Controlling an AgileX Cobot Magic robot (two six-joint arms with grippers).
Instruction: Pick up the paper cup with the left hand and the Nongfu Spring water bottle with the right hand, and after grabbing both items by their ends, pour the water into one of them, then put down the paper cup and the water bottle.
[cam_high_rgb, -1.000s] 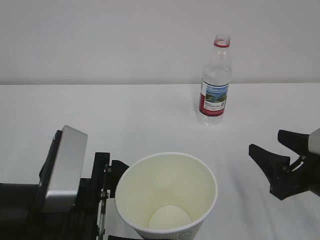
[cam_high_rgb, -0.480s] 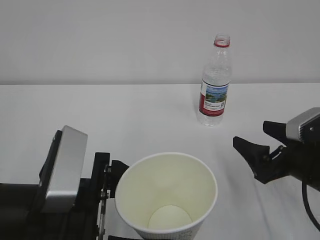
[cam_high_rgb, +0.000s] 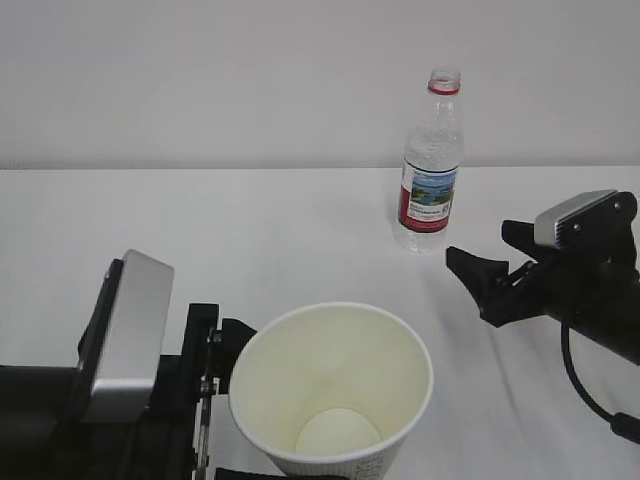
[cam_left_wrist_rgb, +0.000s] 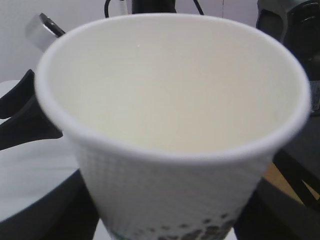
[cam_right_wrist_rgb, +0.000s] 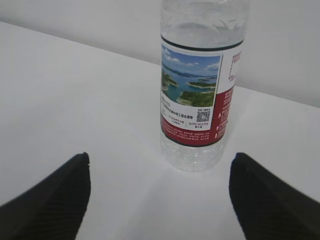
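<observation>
The paper cup (cam_high_rgb: 330, 390) is white with a cream inside and looks empty. It sits low in the front of the exterior view, held upright, with my left gripper (cam_left_wrist_rgb: 167, 220) shut on its lower dimpled wall (cam_left_wrist_rgb: 170, 190). The Nongfu Spring water bottle (cam_high_rgb: 430, 170) stands uncapped on the table further back, its red-white label facing forward. My right gripper (cam_high_rgb: 478, 242) is open just right of and in front of the bottle, not touching it. In the right wrist view the bottle (cam_right_wrist_rgb: 200, 90) stands beyond the open right gripper (cam_right_wrist_rgb: 161, 159). I cannot make out the water level.
The white table (cam_high_rgb: 200, 230) runs back to a plain pale wall (cam_high_rgb: 200, 80). The left arm's silver module (cam_high_rgb: 125, 335) sits at the front left. A black cable (cam_high_rgb: 585, 390) trails from the right arm.
My right gripper has moved left and further back, up close to the bottle. The left gripper and cup have stayed in place.
</observation>
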